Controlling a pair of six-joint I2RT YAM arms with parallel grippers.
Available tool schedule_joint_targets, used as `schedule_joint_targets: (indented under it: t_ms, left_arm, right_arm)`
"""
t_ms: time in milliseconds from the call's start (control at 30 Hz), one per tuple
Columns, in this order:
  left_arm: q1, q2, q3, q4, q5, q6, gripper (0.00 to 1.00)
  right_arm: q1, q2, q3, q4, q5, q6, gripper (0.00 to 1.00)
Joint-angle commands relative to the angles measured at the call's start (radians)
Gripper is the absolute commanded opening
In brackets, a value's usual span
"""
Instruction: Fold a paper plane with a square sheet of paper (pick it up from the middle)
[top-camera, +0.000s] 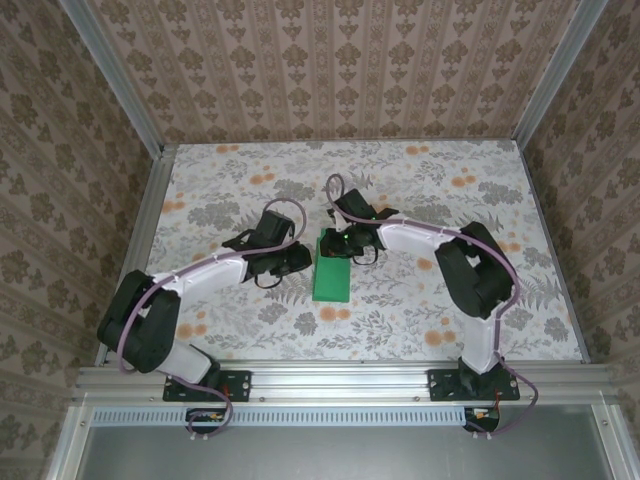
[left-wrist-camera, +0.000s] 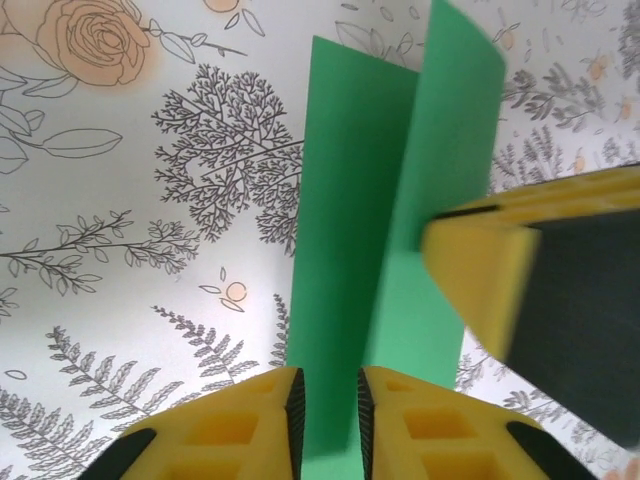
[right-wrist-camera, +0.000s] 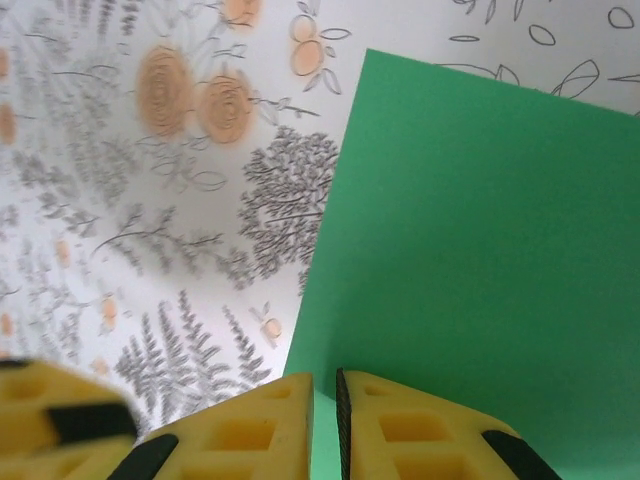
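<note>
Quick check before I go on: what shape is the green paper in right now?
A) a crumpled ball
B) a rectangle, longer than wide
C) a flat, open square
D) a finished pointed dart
B: in the top view the green paper lies on the table as a straight-edged rectangle, longer than it is wide, with no pointed nose.

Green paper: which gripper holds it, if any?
The right gripper is slightly open above the green paper and does not hold it. The left gripper, slightly open around it, seems not to grip.
</note>
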Motion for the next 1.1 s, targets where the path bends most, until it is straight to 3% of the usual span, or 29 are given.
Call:
schedule_joint_targets:
  t_ms: [0,233,667,867,1067]
  left_arm:
    - [0.002,-0.030,-0.023,0.019,0.006,-0.021,0.28]
    - [-0.036,-0.025,-0.014,0.040,0.029,-0.024,0.34]
    - [-0.156,0.144,0.032,0.193,0.103,-0.084,0.30]
    - [-0.194,0.215,0.057,0.259,0.133,-0.108,0.28]
    - [-0.203,0.253,0.064,0.346,0.155,-0.139,0.26]
  right_arm:
    - [0.010,0.058,0.068,-0.064,0.073,-0.025,0.17]
    - [0.005,0.120,0.114,-0.075,0.193,0.046,0.17]
    - [-0.033,0.071,0.046,-0.090,0.338,0.220,0.17]
    - [-0.056,-0.007,-0.003,-0.054,0.278,0.228,0.17]
    - [-0.103,-0.092,-0.088,0.067,0.095,0.219,0.19]
